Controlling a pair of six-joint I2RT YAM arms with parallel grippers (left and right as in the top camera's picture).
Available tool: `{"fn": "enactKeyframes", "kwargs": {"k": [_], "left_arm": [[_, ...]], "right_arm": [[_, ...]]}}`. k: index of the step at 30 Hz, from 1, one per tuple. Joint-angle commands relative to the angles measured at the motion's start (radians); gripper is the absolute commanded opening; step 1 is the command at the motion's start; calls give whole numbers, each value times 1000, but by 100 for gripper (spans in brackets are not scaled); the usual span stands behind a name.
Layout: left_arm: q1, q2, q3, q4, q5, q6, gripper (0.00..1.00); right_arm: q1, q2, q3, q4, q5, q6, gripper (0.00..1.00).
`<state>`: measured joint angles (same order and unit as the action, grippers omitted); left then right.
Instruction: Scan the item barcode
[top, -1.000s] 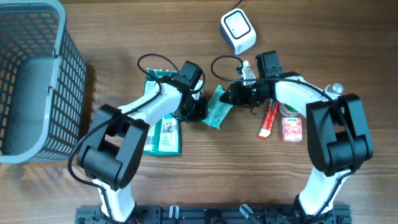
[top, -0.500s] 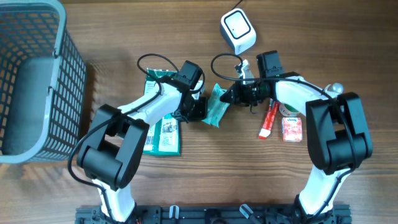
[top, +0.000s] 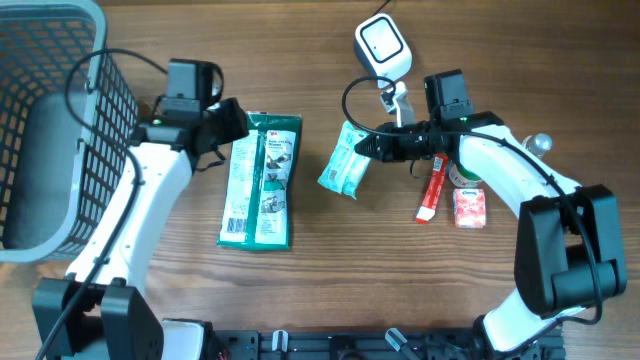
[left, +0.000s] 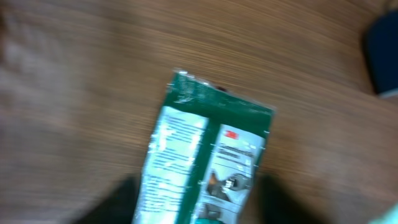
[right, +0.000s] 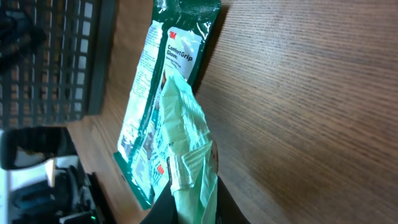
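- Grip was the first worry. The right gripper (top: 372, 147) was closed on one edge only of the light green pouch (top: 343, 170), and the rest of the pouch hung free. A quick turn of the wrist could make the smooth film slide out.
- The pouch was between the dark green glove pack (top: 262, 180) and the red tube (top: 432, 192), near the white scanner (top: 383, 50) but apart from it. If it dropped, it would probably land on the table (top: 330, 270) or on the glove pack, and would need a new pick.
- A barcode showed on the pouch in the overhead view. If the code faced away from the scanner, bringing the pouch closer would give no reading.
- The pouch looked soft and creased in the right wrist view, and a fold across the code could spoil the scan.
- The scanner stood just above the right wrist in the overhead view, so a careless lift could push it or turn it away.
- The left gripper (top: 232, 124) was beside the top of the glove pack. Its fingers looked parted in the blurred wrist view and held nothing, so I judged it a small risk.
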<state>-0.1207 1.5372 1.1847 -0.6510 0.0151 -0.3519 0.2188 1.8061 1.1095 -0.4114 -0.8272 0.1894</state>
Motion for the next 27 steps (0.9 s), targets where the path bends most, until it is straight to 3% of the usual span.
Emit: {"fn": "enactKeyframes", "kwargs": {"k": [1,27], "left_arm": [[43,5,5,-8,-43,5,100],[47,5,5,-8,-43,5,100]], "right_arm": [[-4,-23,-3,11,-43,105,4],[-2,-23,-4,-1,-39,99,4]]}}
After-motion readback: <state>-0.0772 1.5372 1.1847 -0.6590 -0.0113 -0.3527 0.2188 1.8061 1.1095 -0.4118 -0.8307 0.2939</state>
